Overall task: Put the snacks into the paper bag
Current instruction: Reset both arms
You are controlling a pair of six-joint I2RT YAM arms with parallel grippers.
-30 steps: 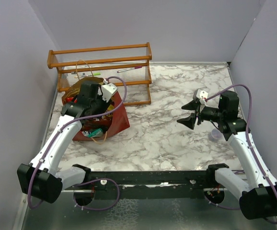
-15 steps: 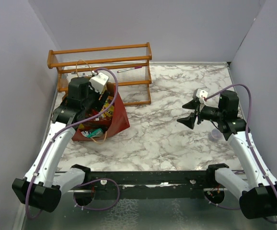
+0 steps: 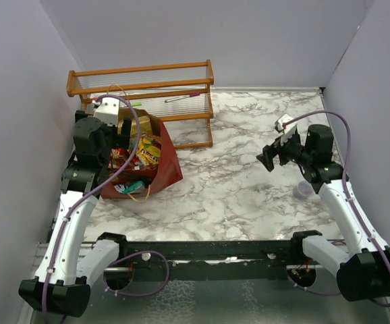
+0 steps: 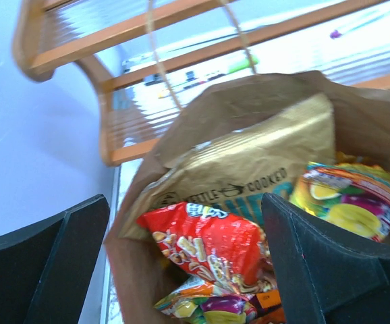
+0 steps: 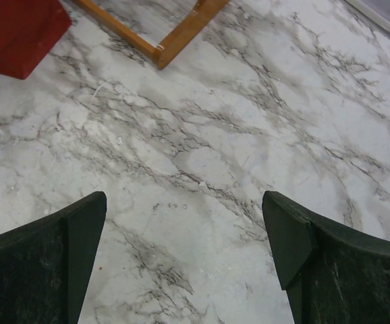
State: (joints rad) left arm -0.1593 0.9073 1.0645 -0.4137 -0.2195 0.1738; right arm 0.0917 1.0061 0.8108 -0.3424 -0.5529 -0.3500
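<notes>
With the snacks [image 4: 208,243] lying inside the paper bag [image 3: 170,169] beside the wooden rack [image 3: 141,71], and left gripper [image 4: 185,199] and right gripper [image 5: 183,196] both wide open and empty, we should lift away without catching the string handles [image 4: 160,64].

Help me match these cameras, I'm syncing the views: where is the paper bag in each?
Top external: paper bag left of centre, in front of the wooden rack.
Left wrist: paper bag fills the middle, mouth open, snacks inside.
Right wrist: only the paper bag's red corner, top left.
Shared landmark: the wooden rack, seen in all three.
</notes>
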